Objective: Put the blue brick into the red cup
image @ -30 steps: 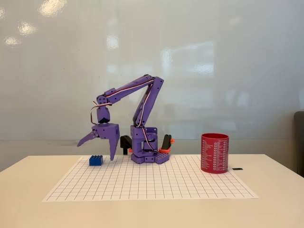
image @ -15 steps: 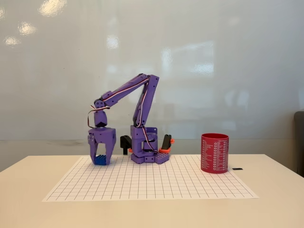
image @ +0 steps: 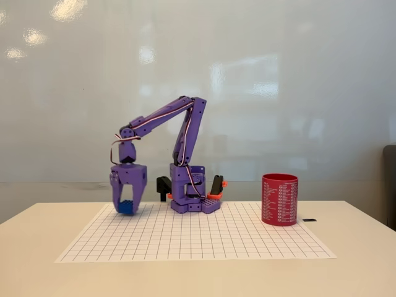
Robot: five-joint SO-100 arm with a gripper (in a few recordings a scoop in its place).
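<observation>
fixed view: we see the purple gripper [image: 126,208] closed around the blue brick [image: 126,207], low over the grid mat's [image: 185,238] left side. the red cup [image: 279,199] stands well apart, at right.

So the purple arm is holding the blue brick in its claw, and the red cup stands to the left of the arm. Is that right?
Not quite: in the fixed view the red cup stands to the right of the arm, not the left. The gripper does appear closed on the blue brick, at the left end of the grid mat.
</observation>
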